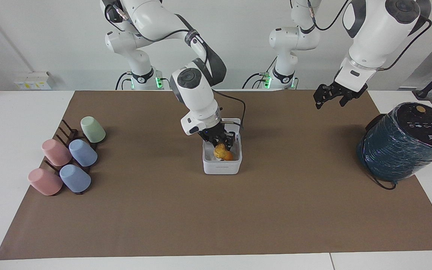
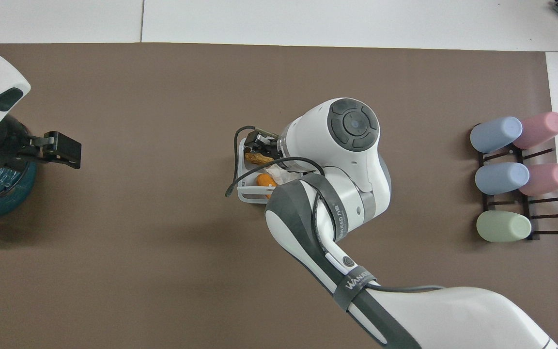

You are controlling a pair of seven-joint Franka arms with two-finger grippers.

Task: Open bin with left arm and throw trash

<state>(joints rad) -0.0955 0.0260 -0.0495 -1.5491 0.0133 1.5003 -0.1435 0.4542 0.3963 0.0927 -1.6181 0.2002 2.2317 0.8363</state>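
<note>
Brown mat point(image 1: 163, 210) | bin point(image 1: 222, 167) mid-table, lid up | right gripper point(image 1: 219, 141) inside, jaw state unreadable, brownish lump point(image 1: 220, 150) beneath | left gripper point(image 1: 329, 96) waits, jaws parted | risk: lump sticks, lifts out.

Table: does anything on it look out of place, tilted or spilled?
Nothing is spilled: the trash lies inside the open bin. The teal cylinder, near the edge of the mat, stands upright.
</note>
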